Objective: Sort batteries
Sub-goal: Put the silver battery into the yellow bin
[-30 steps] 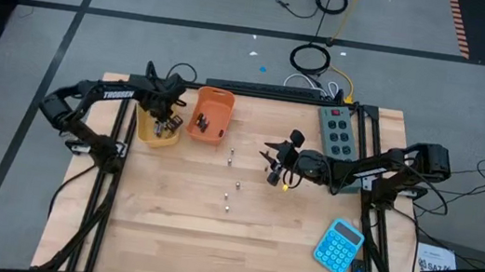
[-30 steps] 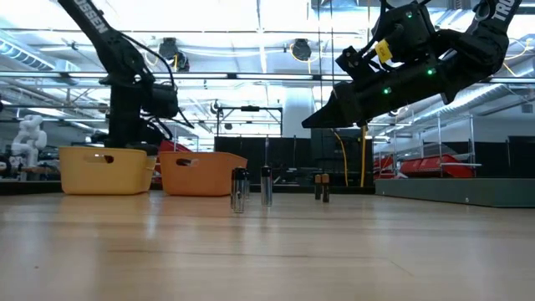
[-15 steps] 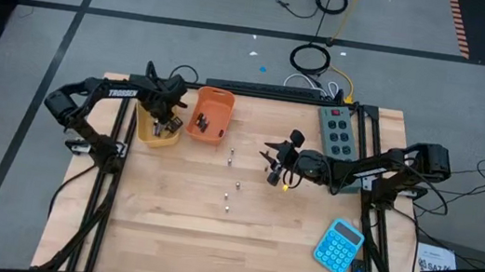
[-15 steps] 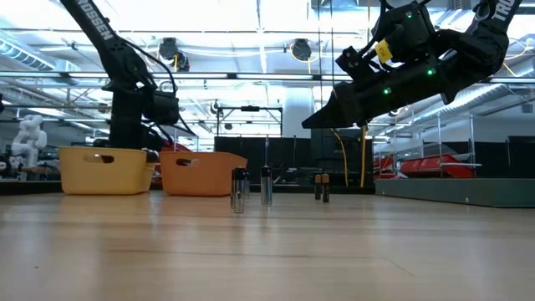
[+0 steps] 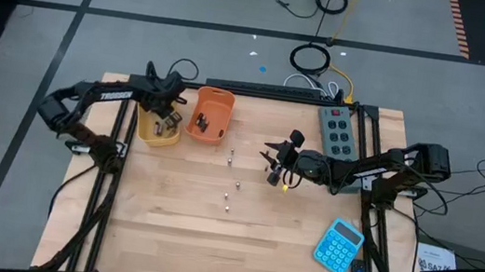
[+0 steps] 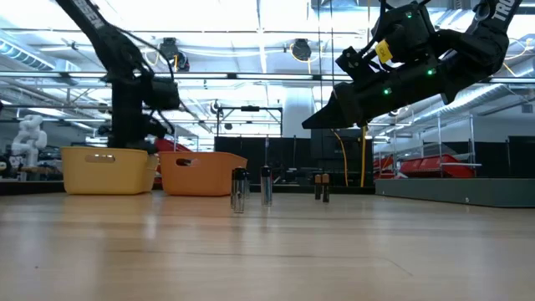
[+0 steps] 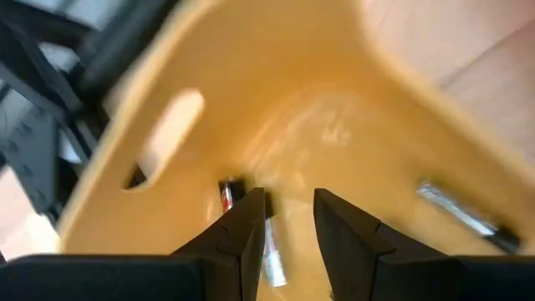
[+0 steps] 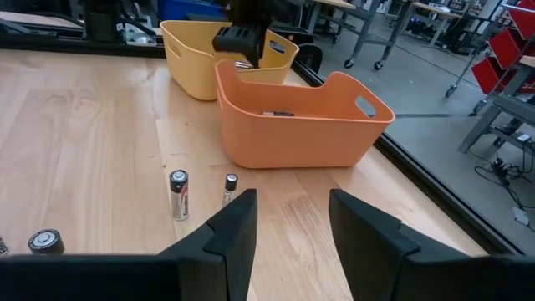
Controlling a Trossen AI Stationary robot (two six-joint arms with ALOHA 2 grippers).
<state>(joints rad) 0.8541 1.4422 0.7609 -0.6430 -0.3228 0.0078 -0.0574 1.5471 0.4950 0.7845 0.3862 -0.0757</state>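
Yellow bin (image 5: 151,130) at table's ten o'clock: three batteries (image 7: 272,261) visible inside, left gripper (image 7: 288,219) above, fingers parted, empty. Orange bin (image 5: 210,113) beside. Five batteries (image 5: 238,187) upright mid-table. Right gripper (image 5: 270,165) at three o'clock, open.

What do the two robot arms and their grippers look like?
Both arms are dark, nearly black, built of slim jointed links with black cables along them. The left arm carries white lettering on one link. The right arm shows green lights and a yellow tag near its wrist in the low view. Each gripper, left and right, has two flat, dark, angular fingers.
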